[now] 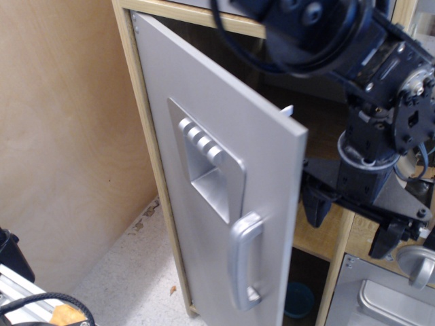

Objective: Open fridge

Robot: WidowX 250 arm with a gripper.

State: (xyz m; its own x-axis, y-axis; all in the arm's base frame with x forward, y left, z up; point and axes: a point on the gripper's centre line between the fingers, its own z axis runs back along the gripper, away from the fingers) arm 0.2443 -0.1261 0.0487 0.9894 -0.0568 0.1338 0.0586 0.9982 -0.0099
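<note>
Fridge [224, 204] door ajar, plywood wall [61, 136] left, speckled floor [129, 278]; gripper [353, 221] spread behind door.

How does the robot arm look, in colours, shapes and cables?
The arm is built of black, rounded motor housings with silver discs and small screws. A thick black cable loops over its top, blurred. The gripper has a black bracket with two dark fingers.

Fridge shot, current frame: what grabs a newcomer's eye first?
The fridge door stands well ajar in the middle of the view, hinged at its left edge, with the curved handle low on its free side. Behind that free edge, at the right, the black robot arm looms, its open pincer pointing down into the gap. A small blue thing shows at the cabinet's bottom.
</note>
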